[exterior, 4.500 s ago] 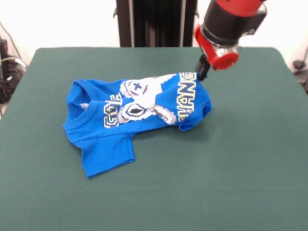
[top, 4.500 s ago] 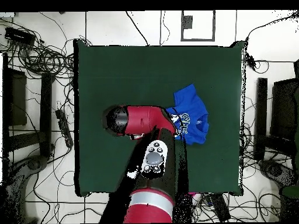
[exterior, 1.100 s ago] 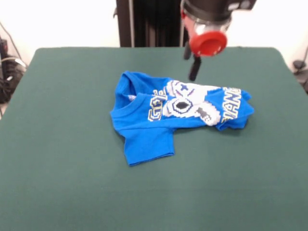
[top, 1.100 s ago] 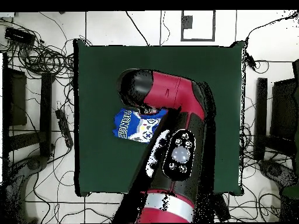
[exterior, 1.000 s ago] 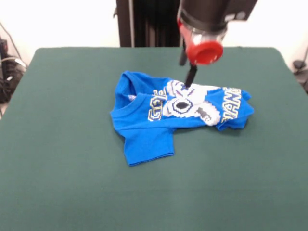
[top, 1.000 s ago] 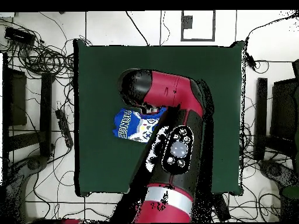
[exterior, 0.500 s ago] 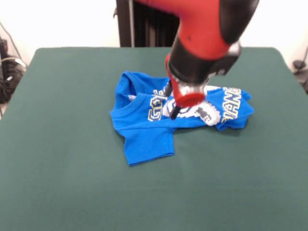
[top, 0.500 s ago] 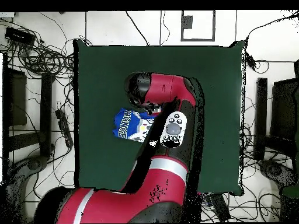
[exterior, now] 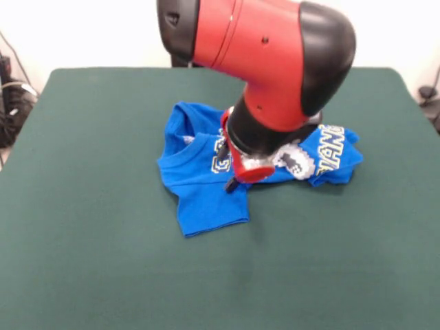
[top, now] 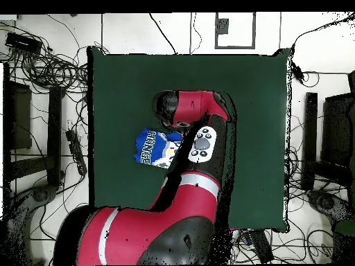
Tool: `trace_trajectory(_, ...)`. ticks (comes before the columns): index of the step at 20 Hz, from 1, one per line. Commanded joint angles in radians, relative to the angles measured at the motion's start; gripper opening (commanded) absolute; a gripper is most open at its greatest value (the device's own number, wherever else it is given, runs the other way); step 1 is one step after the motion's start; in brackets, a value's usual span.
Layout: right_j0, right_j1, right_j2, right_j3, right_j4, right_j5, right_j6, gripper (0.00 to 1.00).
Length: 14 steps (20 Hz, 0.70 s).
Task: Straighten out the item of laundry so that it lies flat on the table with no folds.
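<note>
Gripper (exterior: 232,184) low over shirt (exterior: 206,199); open, not gripping. Best to catch one layer just below, then drag outward along table (exterior: 103,261).

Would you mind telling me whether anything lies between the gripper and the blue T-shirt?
Nothing visible does. The gripper is down at the T-shirt, near its middle beside the print, and only bare green table surrounds the shirt.
</note>
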Motion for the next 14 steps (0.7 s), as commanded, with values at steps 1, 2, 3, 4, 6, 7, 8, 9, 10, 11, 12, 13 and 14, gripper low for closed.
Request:
trace_trajectory(1, -0.027, 0.026, 0.052, -0.112, -0.052, 0.000, -0.089, 1.00)
trace_trajectory(2, -0.033, 0.028, 0.059, -0.114, -0.055, -0.010, -0.095, 1.00)
trace_trajectory(3, -0.043, 0.034, 0.065, -0.124, -0.059, -0.015, -0.103, 1.00)
trace_trajectory(4, -0.051, 0.033, 0.072, -0.117, -0.062, -0.025, -0.113, 1.00)
trace_trajectory(6, -0.081, 0.034, 0.096, -0.107, -0.069, -0.056, -0.160, 1.00)
trace_trajectory(7, -0.101, 0.032, 0.115, -0.090, -0.068, -0.079, -0.189, 1.00)
trace_trajectory(8, -0.123, 0.029, 0.140, -0.068, -0.064, -0.105, -0.220, 1.00)
trace_trajectory(9, -0.148, 0.024, 0.169, -0.036, -0.057, -0.127, -0.256, 1.00)
trace_trajectory(10, -0.172, 0.022, 0.196, -0.014, -0.052, -0.146, -0.289, 1.00)
trace_trajectory(11, -0.193, 0.022, 0.222, 0.015, -0.049, -0.172, -0.315, 1.00)
trace_trajectory(12, -0.217, 0.026, 0.251, 0.034, -0.045, -0.189, -0.340, 1.00)
trace_trajectory(13, -0.235, 0.033, 0.269, 0.036, -0.052, -0.201, -0.364, 1.00)
trace_trajectory(14, -0.253, 0.041, 0.288, 0.038, -0.059, -0.212, -0.387, 1.00)
